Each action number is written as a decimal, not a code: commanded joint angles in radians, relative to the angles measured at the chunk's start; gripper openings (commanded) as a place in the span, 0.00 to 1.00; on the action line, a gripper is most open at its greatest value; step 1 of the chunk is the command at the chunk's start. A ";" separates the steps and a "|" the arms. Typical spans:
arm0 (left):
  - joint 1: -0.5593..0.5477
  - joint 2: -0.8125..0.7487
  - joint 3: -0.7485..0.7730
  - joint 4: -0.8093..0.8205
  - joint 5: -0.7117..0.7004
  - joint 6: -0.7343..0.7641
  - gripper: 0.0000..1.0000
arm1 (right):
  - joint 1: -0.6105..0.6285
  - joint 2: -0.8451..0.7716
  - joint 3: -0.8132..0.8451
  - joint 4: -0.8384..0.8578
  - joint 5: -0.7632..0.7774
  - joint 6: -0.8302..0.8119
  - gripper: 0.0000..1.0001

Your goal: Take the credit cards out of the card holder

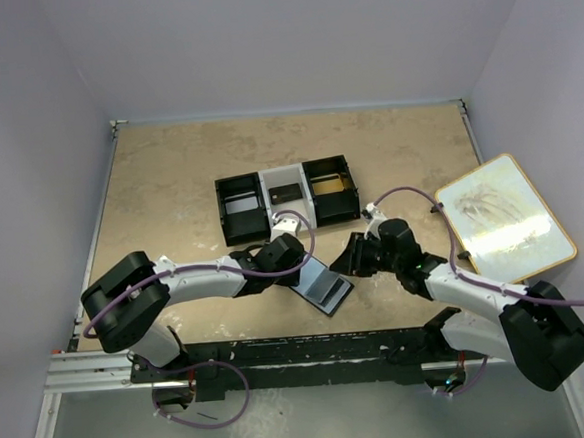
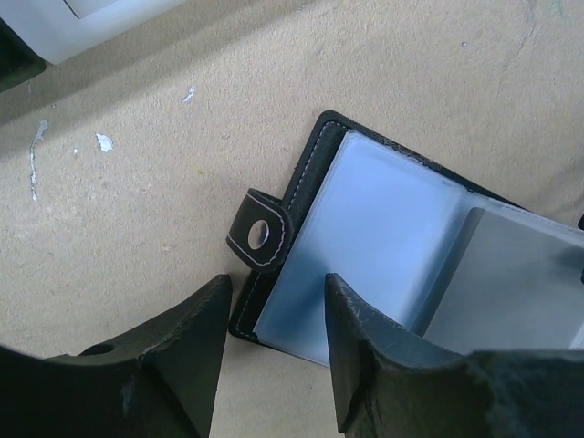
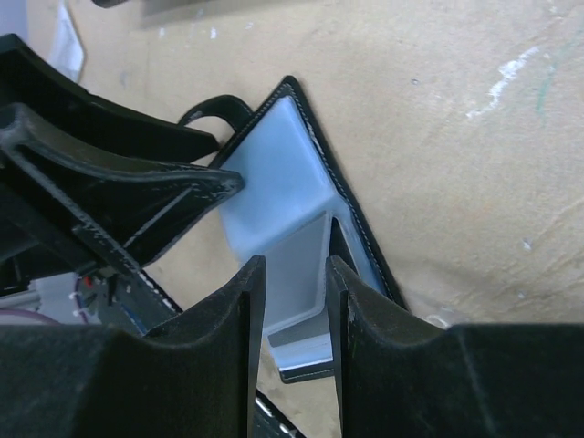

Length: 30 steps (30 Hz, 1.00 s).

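Lying between left hand (image 2: 276,285), right hand (image 3: 294,266): card holder (image 1: 324,285)

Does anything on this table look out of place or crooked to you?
The wood-framed white board at the right lies askew and appears to overhang the edge of the table. The tan surface also shows white scuffs and chips.

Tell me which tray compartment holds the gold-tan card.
The right compartment, black-walled: the gold-tan card lies in it. The white middle compartment holds a dark card; the left compartment shows a grey card.
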 commanded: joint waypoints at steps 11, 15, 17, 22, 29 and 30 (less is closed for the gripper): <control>-0.020 0.010 -0.026 -0.004 0.042 -0.019 0.37 | 0.005 0.068 -0.029 0.309 -0.091 0.171 0.36; -0.021 -0.023 -0.037 -0.009 0.017 -0.036 0.36 | 0.009 0.138 -0.015 0.350 -0.083 0.180 0.36; -0.022 -0.045 -0.040 -0.031 -0.015 -0.052 0.37 | 0.015 0.181 -0.004 0.377 -0.081 0.181 0.36; -0.021 -0.135 -0.055 -0.125 -0.162 -0.108 0.41 | 0.030 0.308 0.061 0.403 -0.084 0.160 0.36; -0.022 -0.290 -0.086 -0.183 -0.256 -0.138 0.48 | 0.057 0.280 0.143 0.237 0.035 0.098 0.36; -0.023 -0.306 -0.088 -0.169 -0.237 -0.117 0.50 | 0.062 0.262 0.152 0.195 0.059 0.084 0.36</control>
